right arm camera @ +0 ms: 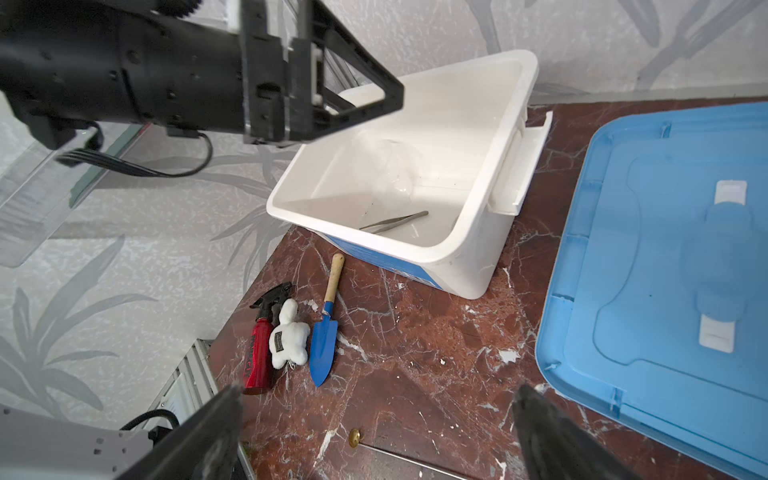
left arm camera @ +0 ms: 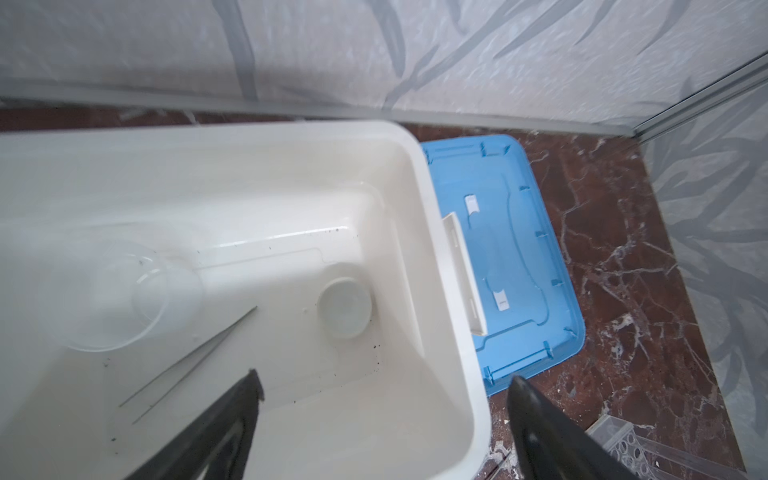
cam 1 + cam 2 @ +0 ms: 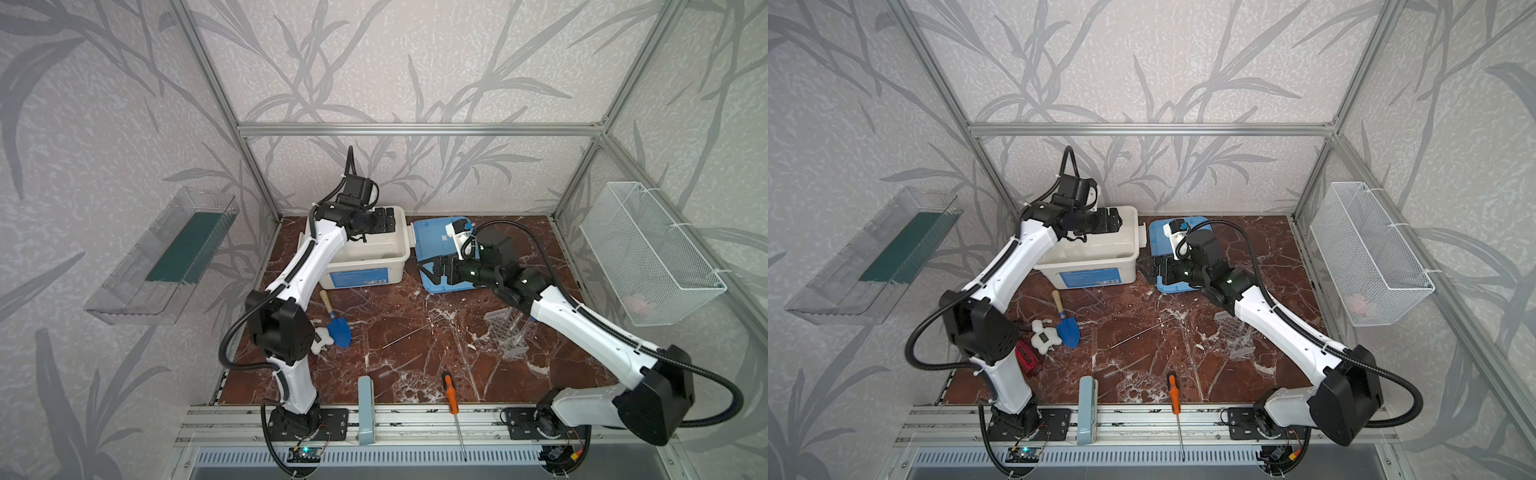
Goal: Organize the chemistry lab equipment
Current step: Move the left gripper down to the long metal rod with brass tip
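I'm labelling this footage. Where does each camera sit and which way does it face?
Top views: high in front, looking down at the table; left arm, right arm show.
Left wrist: above the white bin, looking in; left gripper shows.
Right wrist: over blue lid, facing bin; right gripper shows.
Shared: both wrist views show bin and lid.

White-shelled on left arm (image 3: 299,266) and right arm (image 3: 582,328), black at joints. Trailing black corrugated cables (image 3: 222,349) at lower left and right. Tipped with black tapered fingers (image 2: 224,424) at left gripper (image 2: 384,378).
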You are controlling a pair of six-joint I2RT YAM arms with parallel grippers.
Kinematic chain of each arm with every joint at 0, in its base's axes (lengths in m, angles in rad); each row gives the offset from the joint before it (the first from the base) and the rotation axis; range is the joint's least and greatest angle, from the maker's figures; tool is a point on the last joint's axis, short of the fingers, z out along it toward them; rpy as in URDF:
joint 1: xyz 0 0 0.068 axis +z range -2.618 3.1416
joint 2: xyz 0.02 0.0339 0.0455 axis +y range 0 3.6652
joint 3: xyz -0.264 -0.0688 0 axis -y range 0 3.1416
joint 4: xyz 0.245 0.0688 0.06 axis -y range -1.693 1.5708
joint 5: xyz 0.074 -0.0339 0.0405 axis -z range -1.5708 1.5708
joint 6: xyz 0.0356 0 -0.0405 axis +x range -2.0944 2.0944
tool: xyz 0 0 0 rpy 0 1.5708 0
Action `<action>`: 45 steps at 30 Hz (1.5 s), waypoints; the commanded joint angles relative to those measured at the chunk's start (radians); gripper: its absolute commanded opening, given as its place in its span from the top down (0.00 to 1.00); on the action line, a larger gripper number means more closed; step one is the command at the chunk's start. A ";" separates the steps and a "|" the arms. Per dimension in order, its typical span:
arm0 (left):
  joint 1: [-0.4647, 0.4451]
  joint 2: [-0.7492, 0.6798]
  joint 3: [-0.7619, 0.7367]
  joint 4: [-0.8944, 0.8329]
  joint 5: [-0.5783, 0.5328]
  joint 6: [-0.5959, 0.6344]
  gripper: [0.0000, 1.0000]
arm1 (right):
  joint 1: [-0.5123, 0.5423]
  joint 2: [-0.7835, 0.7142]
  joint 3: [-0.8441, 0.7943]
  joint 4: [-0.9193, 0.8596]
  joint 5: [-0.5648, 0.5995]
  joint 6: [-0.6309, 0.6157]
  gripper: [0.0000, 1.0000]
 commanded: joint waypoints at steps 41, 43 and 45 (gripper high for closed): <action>-0.530 0.130 -0.682 0.222 -0.113 0.111 0.50 | -0.025 -0.519 -0.466 -0.257 0.189 -0.111 0.00; -0.530 0.143 -0.681 0.224 -0.113 0.105 0.54 | -0.024 -0.522 -0.462 -0.267 0.196 -0.111 0.00; -0.530 0.153 -0.678 0.216 -0.128 0.102 0.65 | -0.025 -0.526 -0.460 -0.276 0.200 -0.111 0.00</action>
